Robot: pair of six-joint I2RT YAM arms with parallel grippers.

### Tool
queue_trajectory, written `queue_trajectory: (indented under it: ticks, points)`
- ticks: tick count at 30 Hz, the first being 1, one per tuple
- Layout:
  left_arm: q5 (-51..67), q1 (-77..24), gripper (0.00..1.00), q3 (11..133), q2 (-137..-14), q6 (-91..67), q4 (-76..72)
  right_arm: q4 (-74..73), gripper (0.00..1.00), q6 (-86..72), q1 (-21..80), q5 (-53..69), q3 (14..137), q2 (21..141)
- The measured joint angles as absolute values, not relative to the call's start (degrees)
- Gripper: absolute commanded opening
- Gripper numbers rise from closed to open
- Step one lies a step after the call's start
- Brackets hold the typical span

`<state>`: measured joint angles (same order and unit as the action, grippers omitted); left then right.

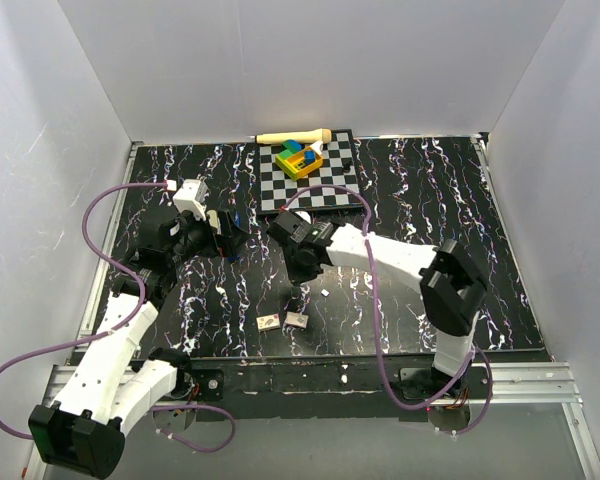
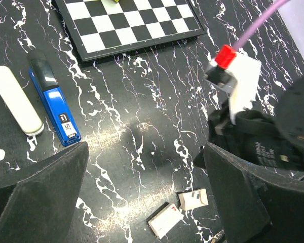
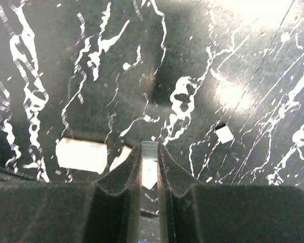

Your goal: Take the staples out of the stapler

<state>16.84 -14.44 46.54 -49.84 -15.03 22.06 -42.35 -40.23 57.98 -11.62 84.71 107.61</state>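
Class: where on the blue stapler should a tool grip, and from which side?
Probably across the narrow blue middle of the stapler, coming straight down from above. It lies flat and long, offering two parallel sides; the white oblong block close beside it leaves little room on that side.

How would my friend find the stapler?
Find the black-and-white checkerboard on the dark marbled table. Near its corner lie two long narrow things side by side. The stapler is bright blue with a black end; its neighbour is a plain white bar.
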Motion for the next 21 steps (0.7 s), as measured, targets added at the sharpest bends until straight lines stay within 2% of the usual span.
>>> queue_trajectory:
  ticks: [6,21]
  points:
    - [16.8,-14.4,0.98,46.5,-49.7,-15.0,22.1,-42.6,0.15,-41.0,60.5,-9.6,81.9,102.0]
    - [16.9,-14.4,0.98,46.5,-48.0,-15.2,22.0,-42.3,0.14,-48.5,65.0,-5.5,77.6,102.4]
